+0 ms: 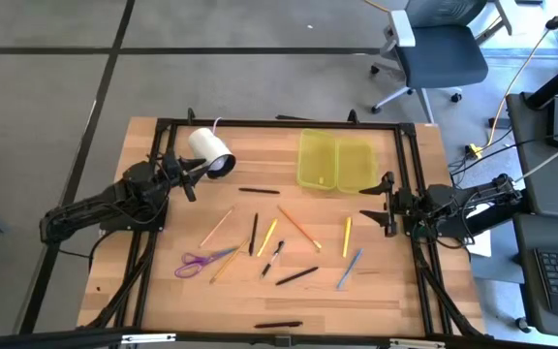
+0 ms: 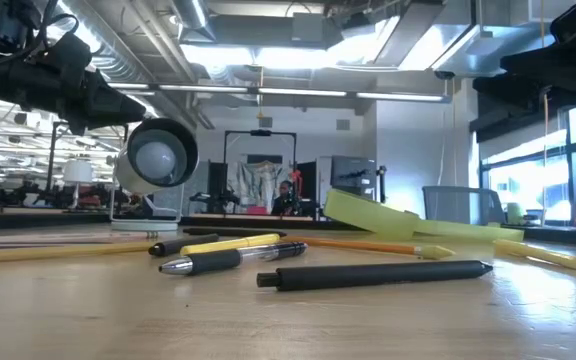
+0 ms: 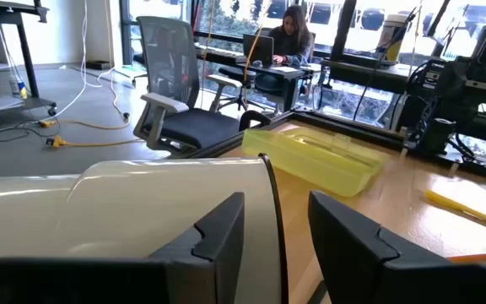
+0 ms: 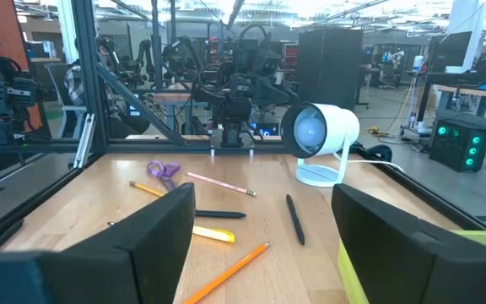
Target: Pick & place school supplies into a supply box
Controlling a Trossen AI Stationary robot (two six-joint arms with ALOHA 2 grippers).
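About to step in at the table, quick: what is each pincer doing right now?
Left pincer: open, empty, beside the white lamp.
Right pincer: open, empty, near the yellow case.

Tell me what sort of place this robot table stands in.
Most likely a robotics lab or open workshop: a wooden table on bare grey floor, an office chair beside it, more robot arms behind, and a person at a laptop.

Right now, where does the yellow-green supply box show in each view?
High view: supply box open at the table's far edge, right of centre.
Low view: flat yellow band behind the pens.
Left wrist view: ahead, past the white cylinder.
Right wrist view: only a corner.
Shared landmark: the white cylinder.
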